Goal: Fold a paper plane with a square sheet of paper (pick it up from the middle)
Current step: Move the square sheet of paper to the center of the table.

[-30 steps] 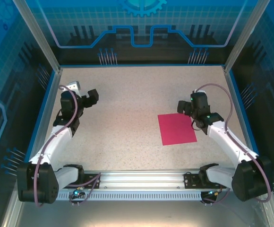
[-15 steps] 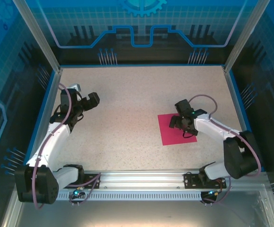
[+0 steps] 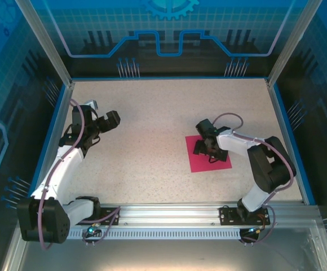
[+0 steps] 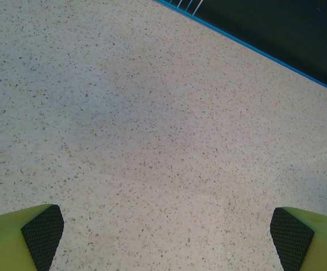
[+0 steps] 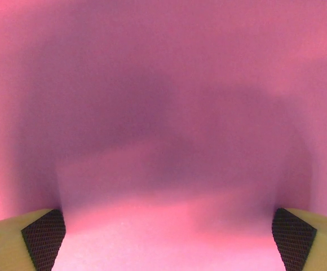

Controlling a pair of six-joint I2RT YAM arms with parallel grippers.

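The square sheet of paper (image 3: 219, 164) is a flat magenta-pink square lying right of centre on the speckled table (image 3: 152, 124). My right gripper (image 3: 204, 148) points down over the sheet's middle with its jaws spread wide. In the right wrist view the pink paper (image 5: 163, 113) lies close under the open gripper (image 5: 169, 237), shadowed, with nothing pinched between the black pads (image 5: 42, 237). My left gripper (image 3: 110, 119) hovers at the table's left side, open. Beneath it the left wrist view has bare table (image 4: 152, 141) between the wide-apart fingertips of the gripper (image 4: 168, 234).
A blue rim (image 3: 169, 78) borders the table, with metal frame posts at the back corners. In the left wrist view the blue edge (image 4: 253, 48) runs across the upper right. A rail (image 3: 163, 214) carrying both arm bases lies along the near edge.
My right arm has swung left and lowered, bringing its open gripper from the sheet's far right corner to over its middle. The left arm has barely moved.
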